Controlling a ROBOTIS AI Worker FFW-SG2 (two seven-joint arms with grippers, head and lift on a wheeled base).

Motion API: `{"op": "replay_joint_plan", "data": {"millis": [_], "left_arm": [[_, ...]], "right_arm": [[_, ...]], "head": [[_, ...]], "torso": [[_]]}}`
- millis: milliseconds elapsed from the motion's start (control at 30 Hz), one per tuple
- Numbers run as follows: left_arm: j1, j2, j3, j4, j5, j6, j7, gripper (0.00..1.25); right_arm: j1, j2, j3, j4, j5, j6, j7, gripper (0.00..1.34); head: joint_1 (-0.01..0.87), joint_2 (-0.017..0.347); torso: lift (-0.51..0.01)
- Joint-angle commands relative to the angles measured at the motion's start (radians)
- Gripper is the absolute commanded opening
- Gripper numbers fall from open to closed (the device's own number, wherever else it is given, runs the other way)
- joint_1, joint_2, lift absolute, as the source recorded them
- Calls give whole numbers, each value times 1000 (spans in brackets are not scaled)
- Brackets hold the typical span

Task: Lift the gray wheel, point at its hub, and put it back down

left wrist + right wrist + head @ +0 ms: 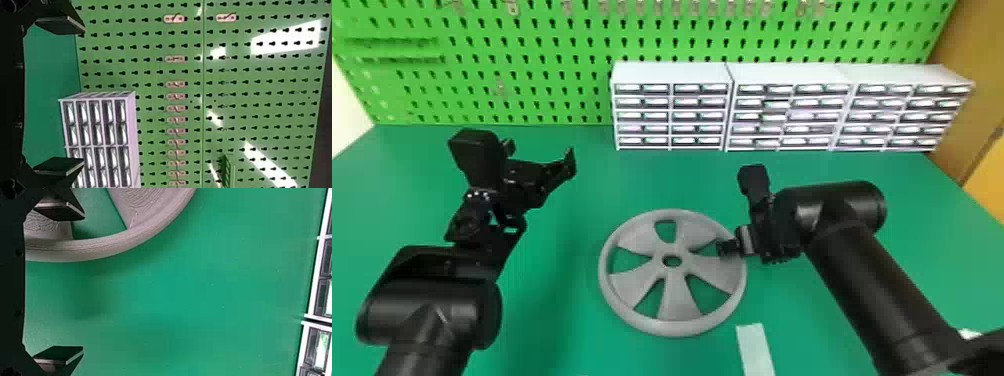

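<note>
- The round gray wheel with flared spokes point(674, 302) lies flat on the green surface point(557, 330), its hub point(672, 272) at its middle.
- The black two-fingered right tool point(83, 283) is at the wheel's right rim, one finger over the wheel, the other outside it: spread, grasping nothing. The hub lies to its left.
- Being nearer, the right tool seems the one to lift; that would call for closing across this rim.
- The matching left tool point(540, 154) is beyond the wheel, well apart to its left, its fingers wide and empty.
</note>
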Motion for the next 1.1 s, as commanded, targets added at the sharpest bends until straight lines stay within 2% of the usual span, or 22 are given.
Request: {"op": "replay_joint_plan", "data": {"millis": [0,100,167,267,333,533,700,867,1067], "left_arm": [[0,-1,0,1,1,0,0,1141],[0,-1,-1,1,1,0,0,1141],[0,-1,-1,2,1,0,0,1141],[0,-1,-1,2,1,0,0,1141],[0,-1,-1,2,3,0,0,1141],[0,0,-3,2,3,0,0,1141],[0,0,-1,2,5,0,0,1141],[0,0,-1,2,5,0,0,1141],[1,-1,0,2,8,0,0,1141]], "right_arm": [[-2,1,4,9,3,-3,1,1229],[-2,1,5,12,3,-6,1,1146],[-2,1,7,12,4,-7,1,991],[0,1,9,15,9,-9,1,686],[0,1,15,12,18,-11,1,592],[1,4,25,12,38,-23,0,399],[11,4,28,7,38,-41,0,344],[18,4,30,-2,49,-58,0,130],[26,4,35,-14,55,-76,0,124]], "head": [[692,48],[692,48],[692,48],[692,48],[692,48],[692,48],[692,48],[692,48],[692,48]], "torso": [[-88],[-88],[-88],[-88],[-88],[-88],[-88],[-88],[-88]]}}
